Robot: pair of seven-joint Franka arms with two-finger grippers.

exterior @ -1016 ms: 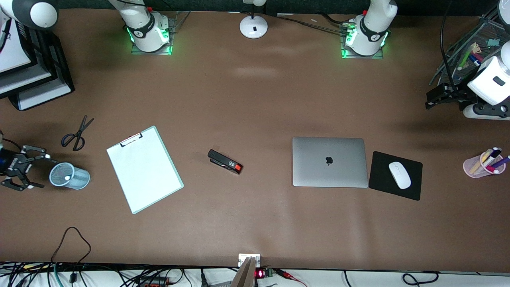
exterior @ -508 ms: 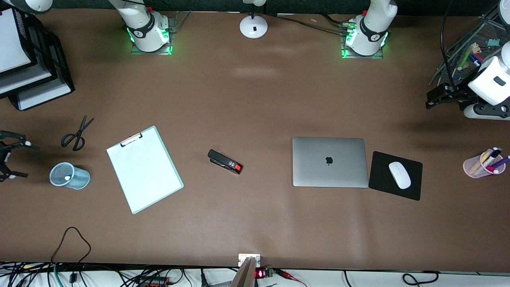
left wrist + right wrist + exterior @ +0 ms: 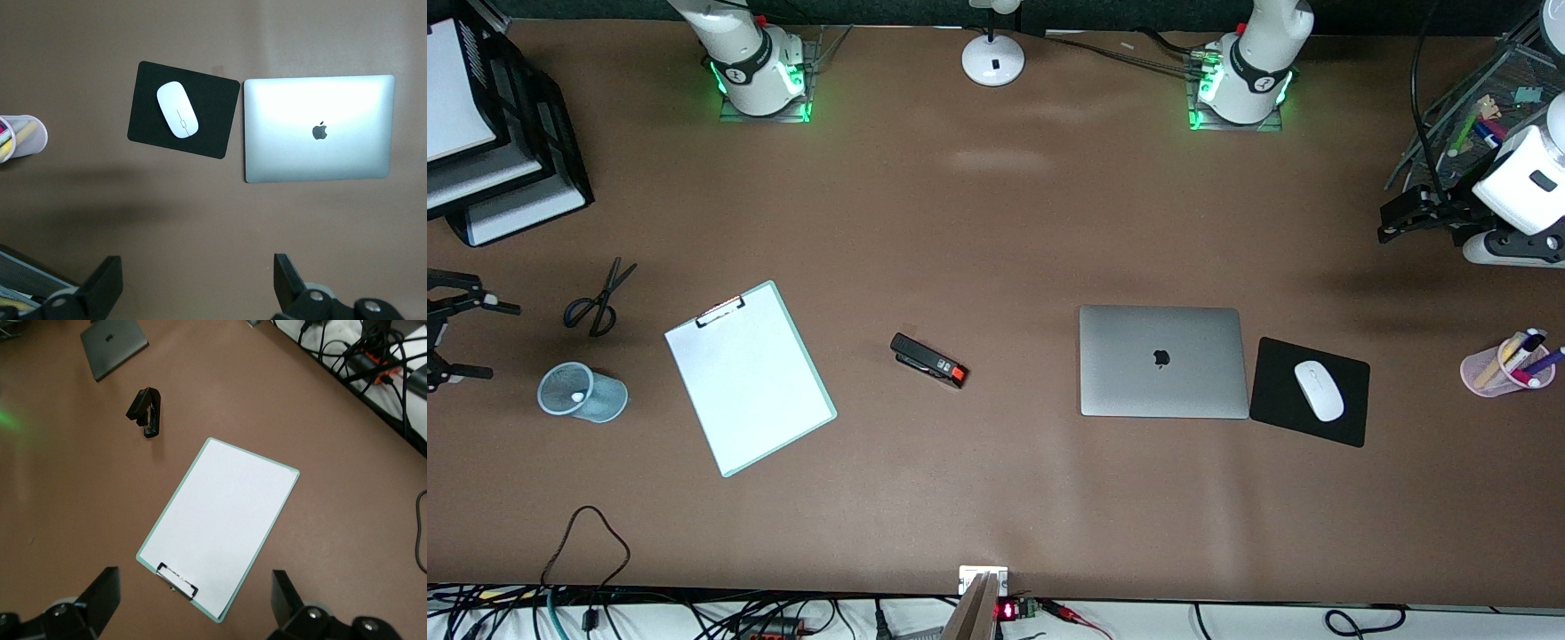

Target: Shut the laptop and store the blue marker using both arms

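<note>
Laptop (image 3: 1162,361) lay shut beside mouse pad (image 3: 1310,392), well apart from both grippers, left gripper (image 3: 1405,212) and right gripper (image 3: 449,333) both spread, empty.

Two arms, glossy white shells, dark grey joint bands. Right arm base (image 3: 758,67) and left arm base (image 3: 1243,78) glow green underneath; small red fitting on each. Black cables trail from left base.
</note>
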